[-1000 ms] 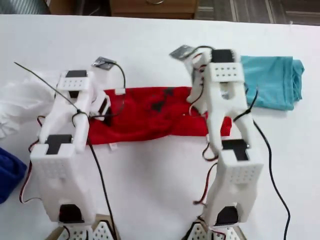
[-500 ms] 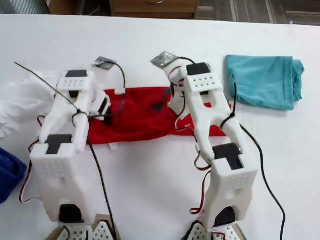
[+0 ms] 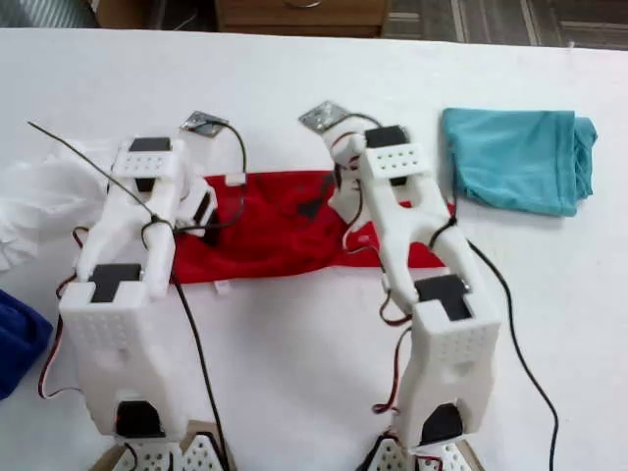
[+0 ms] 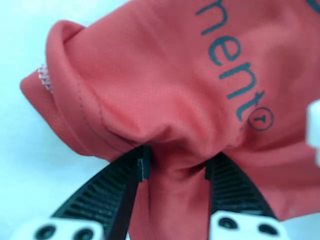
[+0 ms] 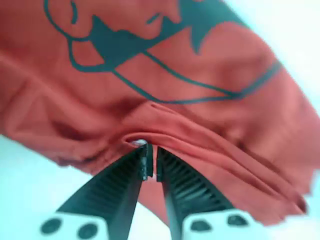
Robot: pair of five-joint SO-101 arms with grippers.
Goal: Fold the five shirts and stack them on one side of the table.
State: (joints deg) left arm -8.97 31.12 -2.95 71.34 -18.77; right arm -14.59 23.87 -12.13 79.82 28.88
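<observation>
At the middle of the counter (image 3: 294, 78), the red shirt (image 3: 265, 235) lies as a long band running left to right. The left end effector (image 4: 175, 167) stands at the band's left end, its jaws part-way apart around a thick bunch of red cloth that they grip. The right end effector (image 5: 150, 162) has its jaws all but closed, pinching a thin ridge of cloth beside the dark print. Over the last second the right arm has swung left, from above the band's right end, near the folded teal shirt (image 3: 510, 172), to above the band's middle. In the last half-second it has barely shifted, and the left arm has kept still throughout. A strip of red still shows to the right of the right arm, so the band's right end has stayed in place. The move reads as a shift of the right gripper to a new spot on the band. The teal shirt at the far right probably marks the stacking side. A white shirt (image 3: 39, 196) at the left edge and a blue shirt (image 3: 15, 339) at the near left lie unfolded, so most of the task remains.
</observation>
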